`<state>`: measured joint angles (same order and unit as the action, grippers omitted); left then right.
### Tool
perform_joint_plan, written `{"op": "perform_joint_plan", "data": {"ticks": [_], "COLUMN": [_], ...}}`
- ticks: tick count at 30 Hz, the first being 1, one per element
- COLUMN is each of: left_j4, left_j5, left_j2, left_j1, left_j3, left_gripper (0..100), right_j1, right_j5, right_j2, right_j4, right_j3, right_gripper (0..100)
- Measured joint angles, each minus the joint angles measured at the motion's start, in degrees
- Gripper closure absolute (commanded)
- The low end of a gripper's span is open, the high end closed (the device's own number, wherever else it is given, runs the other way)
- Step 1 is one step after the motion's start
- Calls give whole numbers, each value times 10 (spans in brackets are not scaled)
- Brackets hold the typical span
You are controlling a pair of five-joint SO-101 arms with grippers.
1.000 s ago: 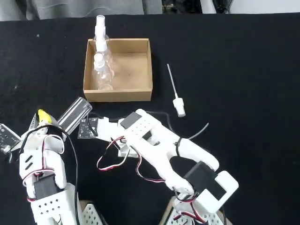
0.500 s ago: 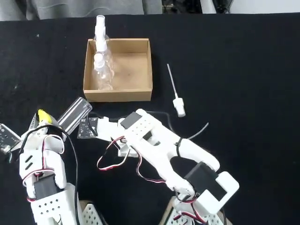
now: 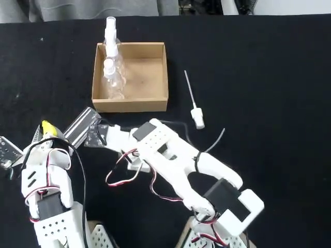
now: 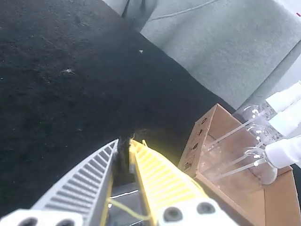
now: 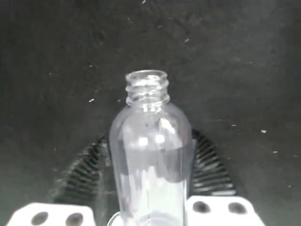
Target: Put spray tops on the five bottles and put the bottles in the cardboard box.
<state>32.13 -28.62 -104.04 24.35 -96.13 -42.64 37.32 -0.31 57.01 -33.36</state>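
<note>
Currently the right gripper is closing on the uncapped bottle: the black ribbed fingers are on either side of the clear body, and the threaded open neck projects past the fingertips. In the high view this bottle is hidden under the right gripper, and another is just in front of the front-left corner of the cardboard box and close to the left gripper. The left gripper's grey and yellow fingers are drawn together to a thin slit with nothing between them. Inside the box, capped bottles stand against the left wall, one leaning out over the far rim; the rest of the box floor is bare. A loose spray top with its dip tube lies on the table just to the right of the box. Beyond it the table is open out to the right-hand and far edges.
</note>
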Motion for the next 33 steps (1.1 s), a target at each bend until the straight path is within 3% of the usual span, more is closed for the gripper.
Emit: {"op": "perform_joint_plan", "data": {"ticks": [19, 26, 33], "left_j4": [0, 0, 0], "left_j5": [0, 0, 0], "left_j2": [0, 0, 0], "left_j1": [0, 0, 0], "left_j3": [0, 0, 0], "left_gripper": [970, 970, 970], "right_j1": [4, 53, 120], "right_j5": [-72, -72, -123], "right_j2": [-203, -340, -462], "right_j4": [84, 86, 73], "right_j3": [2, -54, -101], "right_gripper": [903, 906, 907]}}
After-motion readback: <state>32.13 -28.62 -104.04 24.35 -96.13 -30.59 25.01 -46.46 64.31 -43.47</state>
